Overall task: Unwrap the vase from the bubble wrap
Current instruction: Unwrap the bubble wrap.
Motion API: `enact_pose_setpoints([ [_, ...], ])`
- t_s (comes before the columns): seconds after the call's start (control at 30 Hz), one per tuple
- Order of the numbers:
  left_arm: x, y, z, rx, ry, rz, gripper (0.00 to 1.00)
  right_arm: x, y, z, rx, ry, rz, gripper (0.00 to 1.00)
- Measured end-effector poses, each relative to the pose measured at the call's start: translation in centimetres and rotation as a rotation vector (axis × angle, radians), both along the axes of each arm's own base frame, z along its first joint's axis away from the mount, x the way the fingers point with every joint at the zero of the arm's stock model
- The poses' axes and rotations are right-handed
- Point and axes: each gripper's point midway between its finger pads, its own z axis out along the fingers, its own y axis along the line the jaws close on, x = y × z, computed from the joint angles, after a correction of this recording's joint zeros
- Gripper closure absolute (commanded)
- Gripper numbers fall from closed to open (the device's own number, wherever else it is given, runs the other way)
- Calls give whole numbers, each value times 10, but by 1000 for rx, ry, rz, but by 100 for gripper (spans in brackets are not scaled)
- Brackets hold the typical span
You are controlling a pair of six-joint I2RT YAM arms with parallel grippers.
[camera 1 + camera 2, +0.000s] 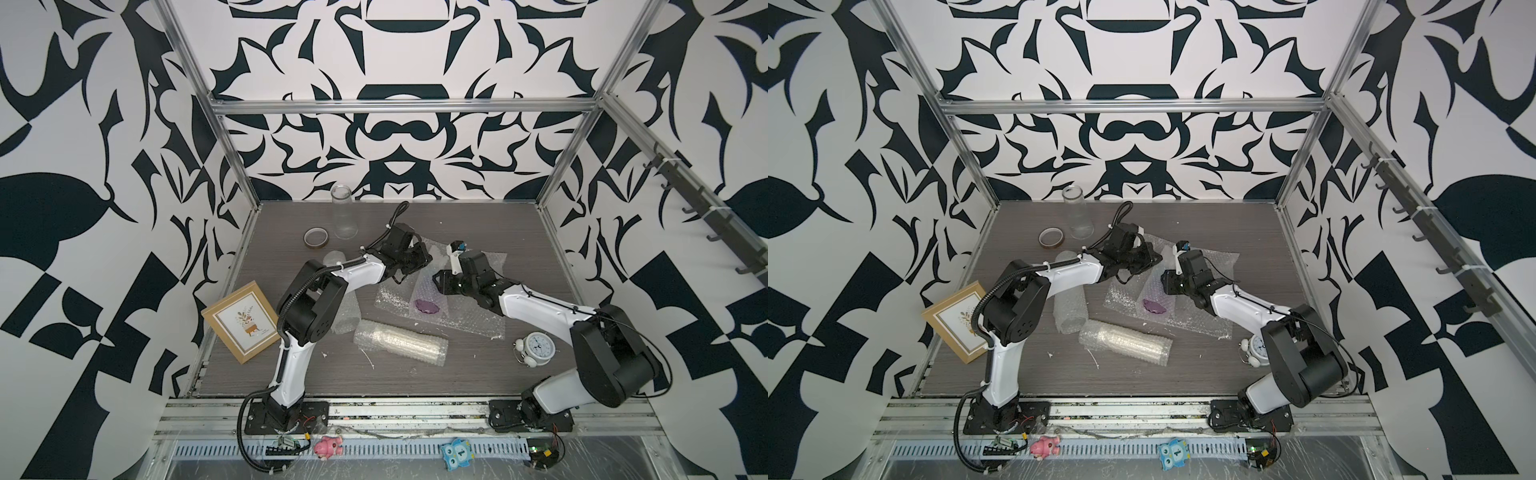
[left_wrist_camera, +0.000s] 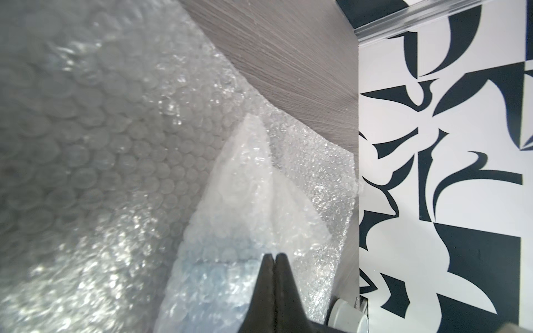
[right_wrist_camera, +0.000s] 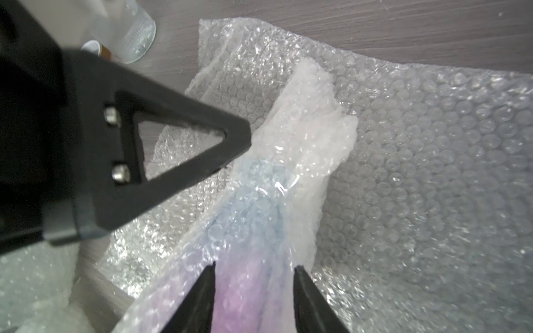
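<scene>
A grey wood-grain tabletop [image 1: 478,224] sits inside a silver aluminium frame [image 1: 399,106], walled by white panels printed with bold black shapes [image 1: 83,124]. At the back stands an upright, empty clear glass jar [image 1: 344,216], with a brown-edged roll of tape [image 1: 316,238] lying flat just beside it. A light wooden picture frame holding a plant print [image 1: 241,320] lies askew at the left edge. A white twin-bell alarm clock [image 1: 536,347] rests near the right edge. Below the front rail, a pink toy pig [image 1: 328,448] and a blue owl-shaped toy [image 1: 454,454] lie on a slotted grey cable tray [image 1: 395,449]. A dark rail of hooks [image 1: 702,208] runs along the right wall.
</scene>
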Motion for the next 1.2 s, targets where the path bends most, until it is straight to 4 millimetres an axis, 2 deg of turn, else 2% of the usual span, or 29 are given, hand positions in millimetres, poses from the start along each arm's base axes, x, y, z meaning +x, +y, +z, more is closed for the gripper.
enact_pose_setpoints([
  [0.2,-2,-14,22,-22,-47,-31,100,-9,-9,17,20,-59,-10,45],
  [0.33,-4,-19,28,-26,-55,-48,100,-9,-21,28,32,-109,-44,45],
  [0.57,-9,-22,30,-24,-49,-72,99,-1,-42,30,42,-129,-114,47],
  [0.8,-13,-28,32,-27,-52,-93,94,11,-45,24,85,-128,-138,50],
  [0.93,-14,-33,33,-29,-51,-108,85,15,-51,23,108,-117,-161,51],
  [1.1,-20,-46,34,-35,-51,-144,56,12,-72,29,138,-134,-225,51],
  [1.2,-24,-53,33,-34,-44,-167,40,5,-95,33,166,-149,-295,51],
])
